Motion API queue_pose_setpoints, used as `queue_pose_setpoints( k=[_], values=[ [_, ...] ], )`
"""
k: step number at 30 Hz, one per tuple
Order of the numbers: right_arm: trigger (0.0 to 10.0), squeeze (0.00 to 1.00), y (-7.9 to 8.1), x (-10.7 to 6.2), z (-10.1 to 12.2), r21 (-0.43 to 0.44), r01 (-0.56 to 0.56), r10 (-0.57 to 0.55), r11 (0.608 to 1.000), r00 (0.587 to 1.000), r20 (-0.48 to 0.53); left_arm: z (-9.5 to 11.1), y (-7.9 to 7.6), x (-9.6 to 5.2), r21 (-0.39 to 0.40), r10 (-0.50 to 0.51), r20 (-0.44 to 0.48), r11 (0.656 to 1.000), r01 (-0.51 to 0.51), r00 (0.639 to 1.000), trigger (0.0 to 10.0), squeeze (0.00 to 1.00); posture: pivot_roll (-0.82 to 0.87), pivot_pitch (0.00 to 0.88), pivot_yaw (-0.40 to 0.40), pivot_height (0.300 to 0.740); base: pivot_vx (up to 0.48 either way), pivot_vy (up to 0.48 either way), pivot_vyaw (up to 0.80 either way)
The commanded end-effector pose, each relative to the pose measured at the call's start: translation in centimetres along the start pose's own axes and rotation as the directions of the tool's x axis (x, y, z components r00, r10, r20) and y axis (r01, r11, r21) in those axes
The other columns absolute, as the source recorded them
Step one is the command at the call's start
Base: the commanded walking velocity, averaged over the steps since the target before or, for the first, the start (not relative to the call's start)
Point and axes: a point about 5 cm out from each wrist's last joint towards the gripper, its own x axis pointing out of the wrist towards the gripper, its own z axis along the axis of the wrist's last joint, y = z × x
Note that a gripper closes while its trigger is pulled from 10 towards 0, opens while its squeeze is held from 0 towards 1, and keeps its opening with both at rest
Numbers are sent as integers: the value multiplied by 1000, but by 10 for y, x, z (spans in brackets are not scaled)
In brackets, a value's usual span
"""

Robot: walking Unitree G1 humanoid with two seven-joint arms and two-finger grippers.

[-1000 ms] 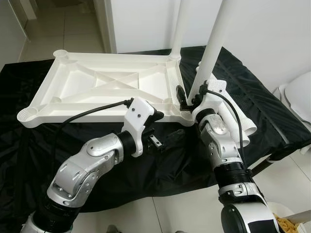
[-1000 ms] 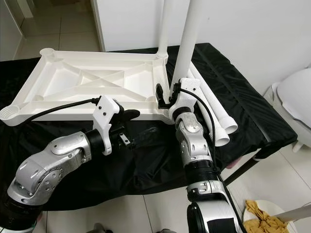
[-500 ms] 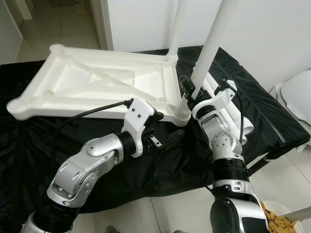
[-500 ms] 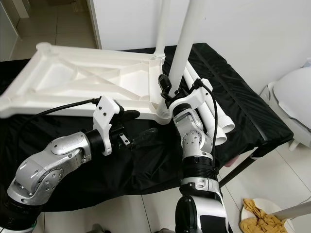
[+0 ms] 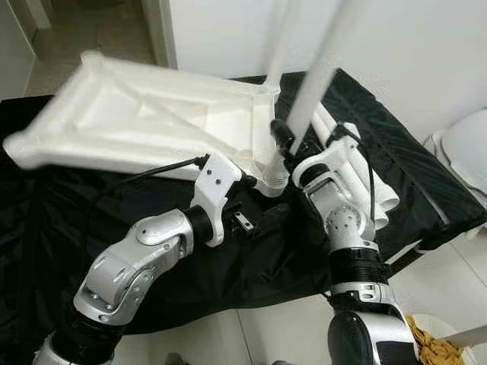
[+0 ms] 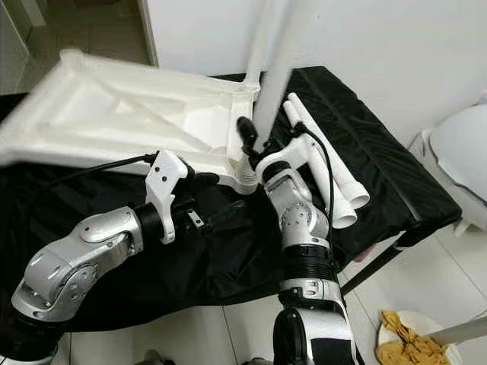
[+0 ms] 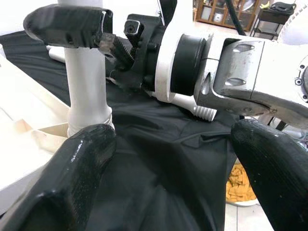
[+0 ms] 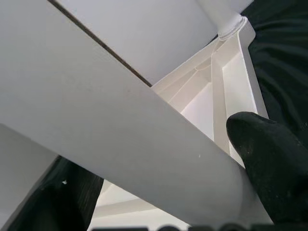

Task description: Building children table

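Note:
The white children's table top lies upside down on the black cloth, its left side lifted clear and blurred by motion. Two white legs stand in its right corner sockets: a far leg and a near leg. My right gripper is shut on the near leg just above its socket; in the right wrist view the leg runs between the fingers. My left gripper hovers open over the cloth just in front of that corner, and the left wrist view looks between its fingers at the leg.
Two loose white legs lie on the black cloth to the right of my right arm. A white rounded object stands at the far right. A bowl with yellow cloth sits on the tiled floor at the lower right.
The table top's left side has risen off the cloth, tilting the whole piece. My right gripper has turned almost in place with the near leg. The left arm has stayed put.

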Motion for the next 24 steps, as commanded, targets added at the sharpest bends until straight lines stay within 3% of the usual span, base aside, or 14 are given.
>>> queue_pose_setpoints(
  k=[1, 2, 3, 4, 6, 7, 9, 12, 16, 17, 19, 20, 23, 24],
  values=[
    [10000, 0, 7, 0, 5, -66, -69, 71, 995, 997, 16, 2, -5, 0, -5, -50, 4, 999, 50, 999, 10000, 0, -14, 71, -4, 740, 0, 0, 0],
    [10000, 0, 7, 0, 5, -66, -69, 71, 995, 997, 16, 2, -5, 0, -5, -50, 4, 999, 50, 999, 10000, 0, -14, 71, -4, 740, 0, 0, 0],
    [10000, 0, 10, 1, 10, -149, -87, 91, 985, 996, 21, 2, -4, 0, -6, -49, 4, 999, 49, 999, 10000, 0, -14, 72, -5, 740, 0, 0, 0],
    [10000, 0, 10, 1, 10, -149, -87, 91, 985, 996, 21, 2, -4, 0, -6, -49, 4, 999, 49, 999, 10000, 0, -14, 72, -5, 740, 0, 0, 0],
    [10000, 0, 14, 2, 18, -316, -106, 121, 943, 992, 30, 2, -4, 0, -6, -48, 5, 999, 48, 999, 10000, 0, -14, 71, -6, 740, 0, 0, 0],
    [10000, 0, 14, 2, 18, -316, -106, 121, 943, 992, 30, 2, -4, 0, -6, -48, 5, 999, 48, 999, 10000, 0, -14, 71, -6, 740, 0, 0, 0],
    [10000, 0, 16, 3, 23, -413, -116, 139, 903, 990, 25, 2, -4, 0, -6, -47, 5, 999, 47, 999, 10000, 0, -13, 71, -7, 740, 0, 0, 0],
    [10000, 0, 15, 4, 25, -482, -134, 158, 866, 987, 9, 2, -4, 0, -7, -45, 6, 999, 45, 999, 10000, 0, -13, 71, -7, 740, 0, 0, 0],
    [9765, 0, 12, 4, 25, -493, -133, 153, 860, 988, 1, 2, -3, 0, -7, -44, 6, 999, 44, 999, 10000, 0, -11, 70, -8, 740, 0, 0, 0],
    [8353, 0, 11, 4, 25, -495, -131, 150, 859, 989, -2, 2, -3, 0, -7, -43, 6, 999, 43, 999, 10000, 0, -12, 70, -7, 740, 0, 0, 0],
    [7961, 0, 10, 4, 25, -498, -132, 149, 857, 989, -5, 2, -3, 0, -7, -43, 6, 999, 43, 999, 10000, 0, -12, 69, -6, 740, 0, 0, 0],
    [1608, 0, 9, 4, 23, -501, -134, 147, 855, 989, -12, 2, -3, 0, -6, -43, 6, 999, 43, 999, 10000, 0, -12, 69, -6, 740, 0, 0, 0],
    [1412, 0, 9, 4, 22, -503, -138, 149, 853, 989, -18, 3, -3, 0, -6, -42, 6, 999, 42, 999, 10000, 0, -12, 68, -7, 740, 0, 0, 0],
    [0, 0, 10, 3, 18, -516, -153, 157, 843, 987, -36, 3, -3, 1, -6, -42, 6, 999, 42, 999, 10000, 0, -12, 68, -6, 740, 0, 0, 0]
  ],
)
